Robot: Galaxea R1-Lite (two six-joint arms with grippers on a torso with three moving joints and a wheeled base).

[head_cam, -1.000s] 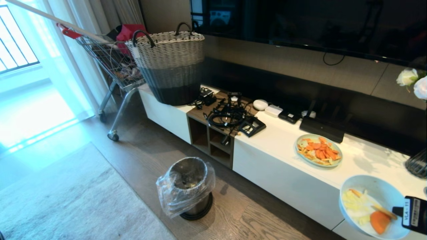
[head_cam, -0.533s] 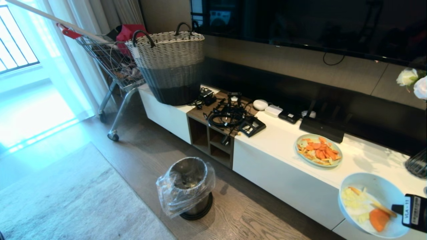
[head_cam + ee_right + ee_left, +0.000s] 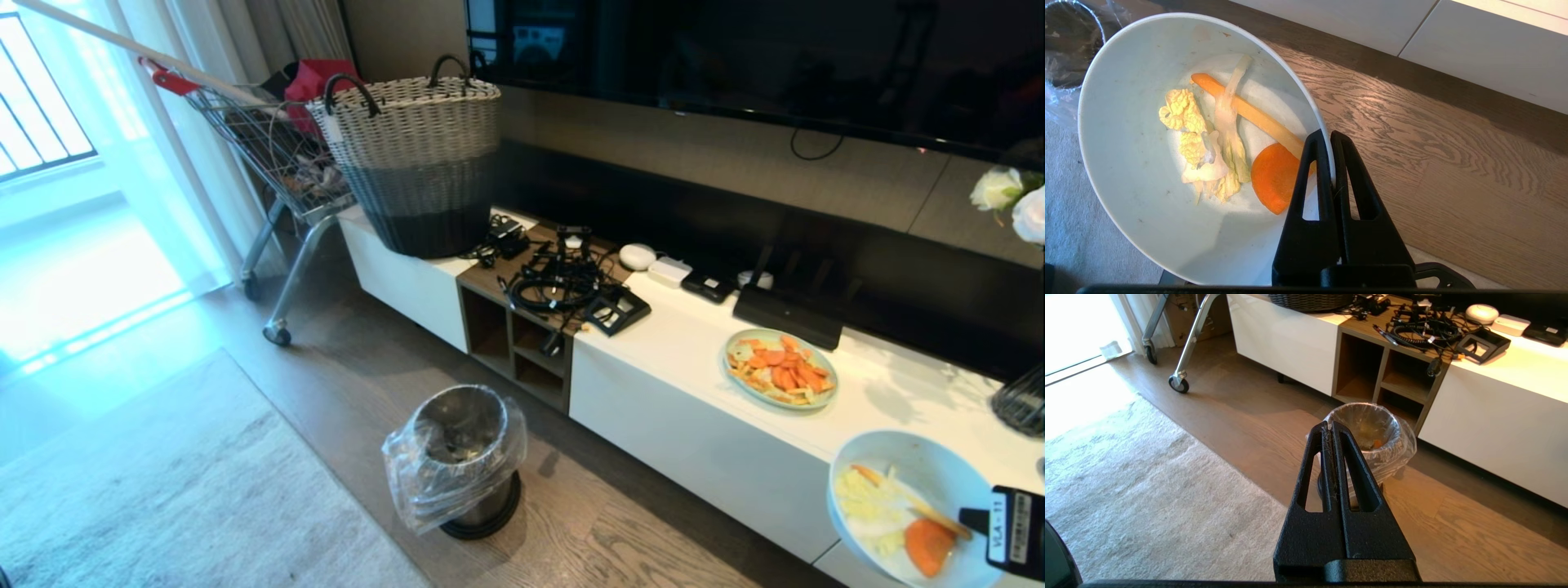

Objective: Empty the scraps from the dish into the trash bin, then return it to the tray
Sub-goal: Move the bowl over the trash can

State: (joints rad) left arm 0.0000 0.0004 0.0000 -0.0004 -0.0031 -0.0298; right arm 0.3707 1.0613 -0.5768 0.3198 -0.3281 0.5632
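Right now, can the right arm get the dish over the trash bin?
Probably yes: the right gripper is shut on the dish rim, and only open floor lies between it and the trash bin.

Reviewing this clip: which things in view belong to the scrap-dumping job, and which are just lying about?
Job:
- dish, rim pinched in the right hand
- scraps in it
- trash bin on the floor

Lying about:
- pale-green plate of orange food
- woven basket
- cables
- shopping cart
- left hand, shut, idle

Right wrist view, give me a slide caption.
Right gripper pinching the rim of the dish, scraps inside.
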